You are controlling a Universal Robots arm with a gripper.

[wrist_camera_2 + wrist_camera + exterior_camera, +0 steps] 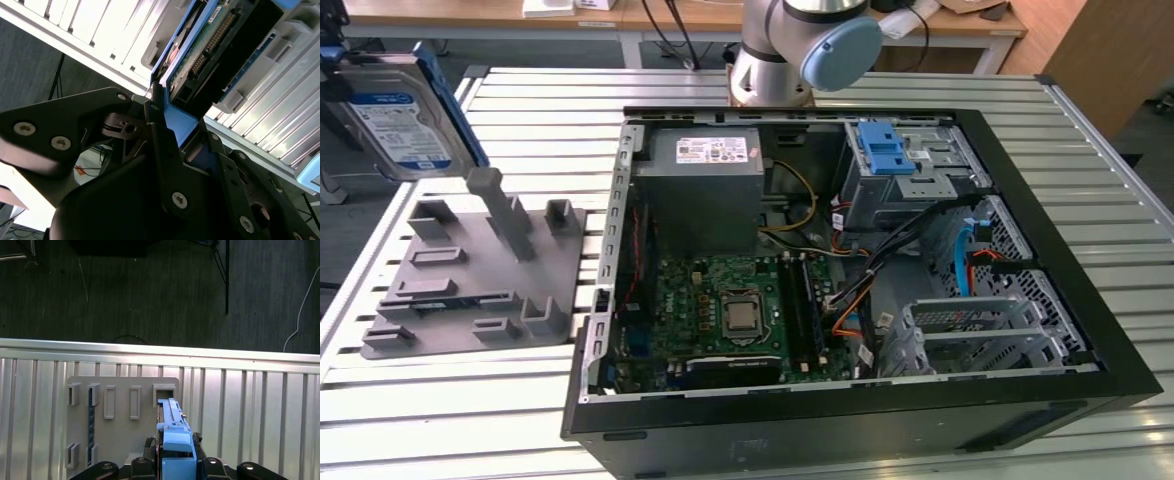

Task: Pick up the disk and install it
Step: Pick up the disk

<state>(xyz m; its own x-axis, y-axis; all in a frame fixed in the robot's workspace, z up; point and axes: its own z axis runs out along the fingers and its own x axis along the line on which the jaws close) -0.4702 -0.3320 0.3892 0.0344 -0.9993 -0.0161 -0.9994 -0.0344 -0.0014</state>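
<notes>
disk [400, 118] aloft near grey fixture [447, 262], open computer case [854, 432] alongside

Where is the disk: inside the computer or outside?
Outside. The hand holds the disk up above the grey holder.

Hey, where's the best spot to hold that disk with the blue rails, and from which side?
Grip the disk by its blue end, coming in lengthwise from that end and closing across the two broad faces. It is a thin slab, so its thickness fits the pincer, and the side rails stay free. The pincer holds it that way now, clear of the grey rack.
</notes>
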